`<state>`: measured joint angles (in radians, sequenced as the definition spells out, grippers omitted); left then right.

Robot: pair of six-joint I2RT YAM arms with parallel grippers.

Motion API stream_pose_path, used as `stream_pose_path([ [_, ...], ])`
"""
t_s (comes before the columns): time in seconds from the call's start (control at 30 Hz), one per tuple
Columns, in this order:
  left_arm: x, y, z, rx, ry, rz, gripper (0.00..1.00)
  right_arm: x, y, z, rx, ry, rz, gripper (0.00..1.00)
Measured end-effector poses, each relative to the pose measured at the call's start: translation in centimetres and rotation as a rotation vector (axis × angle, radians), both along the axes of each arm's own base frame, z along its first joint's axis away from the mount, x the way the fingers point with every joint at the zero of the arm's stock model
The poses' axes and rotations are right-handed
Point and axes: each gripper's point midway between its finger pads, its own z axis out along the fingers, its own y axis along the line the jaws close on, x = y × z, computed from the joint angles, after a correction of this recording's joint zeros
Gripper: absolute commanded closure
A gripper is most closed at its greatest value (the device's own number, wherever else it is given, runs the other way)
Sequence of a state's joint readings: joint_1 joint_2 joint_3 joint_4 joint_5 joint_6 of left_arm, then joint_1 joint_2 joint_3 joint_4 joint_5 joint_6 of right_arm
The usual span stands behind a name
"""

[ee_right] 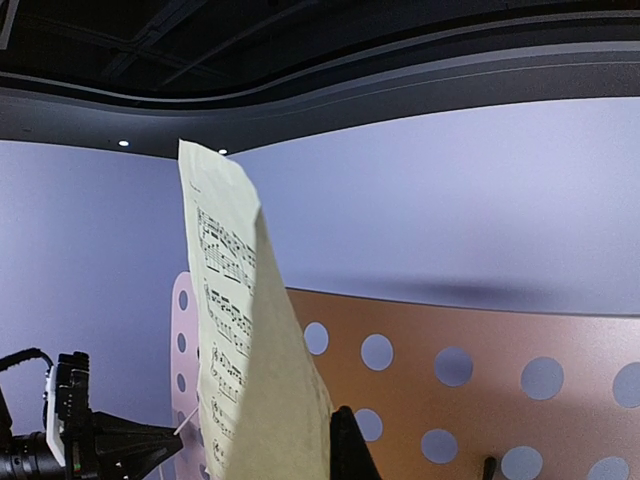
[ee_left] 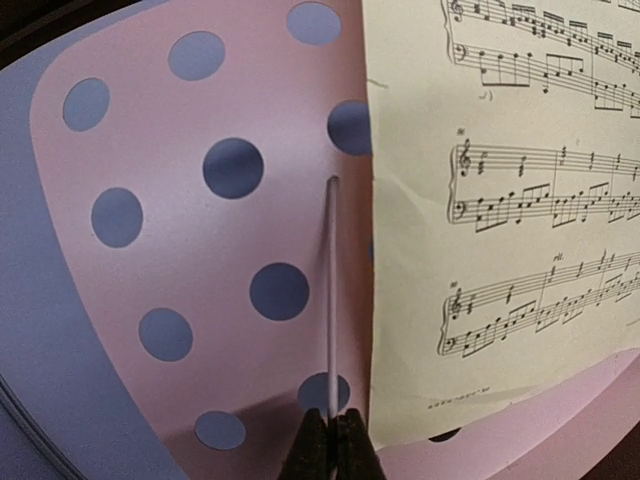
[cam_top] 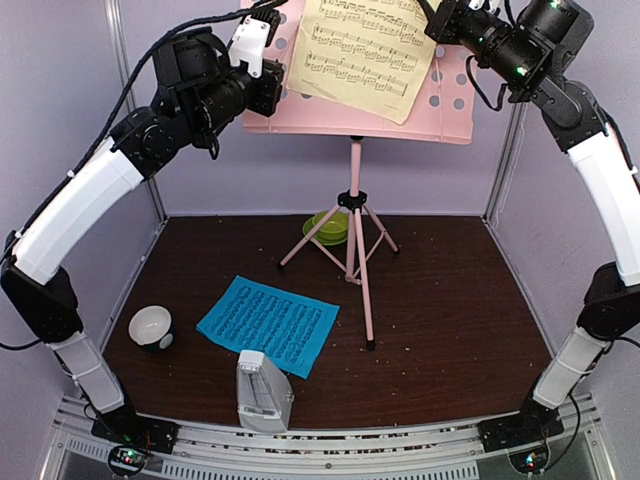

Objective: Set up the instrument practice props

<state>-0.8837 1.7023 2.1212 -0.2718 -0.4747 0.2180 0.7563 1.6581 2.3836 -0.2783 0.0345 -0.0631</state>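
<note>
Two white-and-black arms are seen rising from the near table edge. Each is bent in a high arc and reaches inward to the top of a pink music stand (cam_top: 354, 165), the left arm from the stand's left and the right arm from its right. Nearest, in front of the stand's tripod feet and a little to their left, a small white-grey pyramid metronome (cam_top: 262, 392) with a clear cover is stood upright on the dark brown table (cam_top: 450, 300). Between it and the stand a blue sheet-music page (cam_top: 268, 325) is laid flat, and a small white-and-black bowl (cam_top: 151, 328) is set to that page's left. A green bowl (cam_top: 328, 228) is seen behind the stand's thin splayed legs. Higher up, the stand's flat panel (ee_left: 185, 255) is matte pink and punched with round holes. The left gripper (ee_left: 331, 425) is closed tight before the panel's left part, its dark fingers pinched on a thin white rod (ee_left: 331, 300) that runs upward beside the paper's edge. A yellow sheet-music page (cam_top: 360, 50), printed with staves and faintly creased, is leaned on the panel. Its right edge is pinched by the right gripper (cam_top: 438, 22), and the sheet is curled forward there.
</note>
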Motion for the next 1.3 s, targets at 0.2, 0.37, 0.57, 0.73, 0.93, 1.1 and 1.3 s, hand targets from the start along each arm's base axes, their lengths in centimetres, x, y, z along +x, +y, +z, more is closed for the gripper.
stream_pose_path([
  [0.2,-0.2,0.2,0.0,-0.005,-0.046,0.003,1.0,0.9,0.7,-0.8,-0.025,0.007,-0.022,1.0],
  [0.37,-0.1,-0.1,0.1,-0.002,-0.105,0.009,1.0,1.2,0.5,-0.9,-0.03,0.01,-0.056,1.0],
  [0.57,-0.3,-0.6,0.3,0.029,-0.182,-0.005,1.0,1.3,0.4,-1.0,-0.03,0.01,-0.064,1.0],
  [0.73,-0.7,-1.1,0.3,0.058,-0.226,-0.029,1.0,1.5,0.8,-0.9,-0.027,0.003,-0.058,1.0],
  [0.93,-1.3,-1.5,0.3,0.075,-0.256,-0.065,1.0,2.4,2.9,-1.7,-0.054,-0.02,-0.028,1.0],
  [1.1,-1.5,-1.7,0.2,0.081,-0.265,-0.084,1.0,2.6,5.6,-2.6,-0.089,-0.049,0.028,1.0],
  [1.3,-1.7,-1.9,0.1,0.084,-0.269,-0.099,1.0,1.8,7.3,-2.3,-0.112,-0.115,0.068,0.98],
])
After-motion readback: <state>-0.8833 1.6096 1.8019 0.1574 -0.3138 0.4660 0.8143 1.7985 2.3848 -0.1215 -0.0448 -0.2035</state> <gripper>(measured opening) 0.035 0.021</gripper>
